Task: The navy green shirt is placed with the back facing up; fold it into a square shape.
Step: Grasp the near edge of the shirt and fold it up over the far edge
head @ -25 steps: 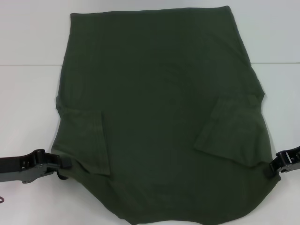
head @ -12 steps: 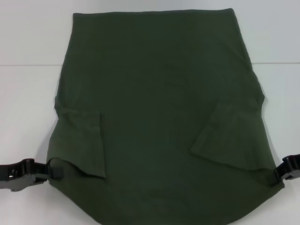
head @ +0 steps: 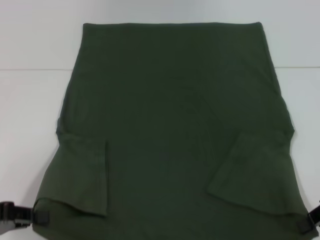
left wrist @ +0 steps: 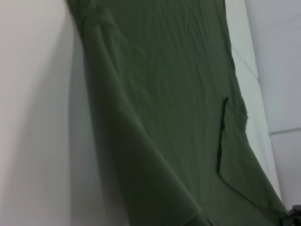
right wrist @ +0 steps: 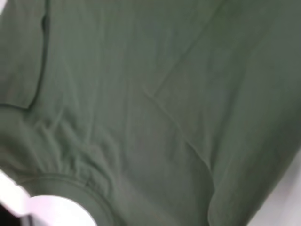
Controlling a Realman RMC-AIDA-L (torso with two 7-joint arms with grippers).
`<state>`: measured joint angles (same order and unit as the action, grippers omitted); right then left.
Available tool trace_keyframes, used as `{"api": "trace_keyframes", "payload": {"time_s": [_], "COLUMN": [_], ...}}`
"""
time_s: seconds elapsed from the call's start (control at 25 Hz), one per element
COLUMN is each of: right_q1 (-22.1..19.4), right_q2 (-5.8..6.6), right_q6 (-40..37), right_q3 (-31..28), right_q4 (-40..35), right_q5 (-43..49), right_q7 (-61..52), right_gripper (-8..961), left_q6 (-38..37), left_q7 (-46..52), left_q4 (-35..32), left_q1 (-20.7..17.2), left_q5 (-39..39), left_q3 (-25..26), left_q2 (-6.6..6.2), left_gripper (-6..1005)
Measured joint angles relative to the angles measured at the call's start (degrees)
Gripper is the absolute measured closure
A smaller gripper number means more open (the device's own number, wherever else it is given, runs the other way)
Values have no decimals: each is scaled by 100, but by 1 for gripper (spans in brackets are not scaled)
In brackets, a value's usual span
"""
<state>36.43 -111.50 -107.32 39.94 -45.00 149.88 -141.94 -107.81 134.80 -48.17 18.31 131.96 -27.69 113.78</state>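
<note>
The navy green shirt (head: 170, 125) lies spread across the white table, both sleeves folded in onto its body. My left gripper (head: 39, 218) pinches the shirt's near left corner at the lower left of the head view. At the lower right, my right gripper (head: 305, 226) pinches the near right corner. Both are partly cut off by the picture's side edges. The left wrist view shows the shirt (left wrist: 178, 94) raised off the table along one edge. Green fabric (right wrist: 155, 103) fills the right wrist view, with the ribbed collar (right wrist: 70, 181) showing.
The white table (head: 30, 100) stretches bare to both sides of the shirt. A thin seam line (head: 35, 69) crosses the tabletop behind it. The shirt's far hem (head: 170, 23) lies straight and flat.
Both grippers have drawn back toward me and slid down toward the picture's lower edge, dragging the shirt nearer. Its far hem has come closer and the cloth lies flatter.
</note>
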Motion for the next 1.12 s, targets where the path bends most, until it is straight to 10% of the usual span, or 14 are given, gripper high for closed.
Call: {"api": "trace_keyframes", "payload": {"time_s": [0.2,0.6,1.12], "right_q1": [-93,-50,-10], "right_q2": [61,446,403], "right_q6": [-130,355,2026], "right_q3": [-600,-1329,-1708], "right_q4": [-41,31,45], "right_q5": [-86,-842,-1279], "right_q7": [216,230,62], "right_gripper": [892,889,884], "left_q6": [-165,702,3315], "left_q7": [-78,425,1372], "left_q4": [-30,436,917], "left_q1": [12,1623,2716], "left_q5": [13,117,173], "left_q3": [-18,-232,-1660], "left_q2": [-4,16,17], "left_gripper": [961,961,961]}}
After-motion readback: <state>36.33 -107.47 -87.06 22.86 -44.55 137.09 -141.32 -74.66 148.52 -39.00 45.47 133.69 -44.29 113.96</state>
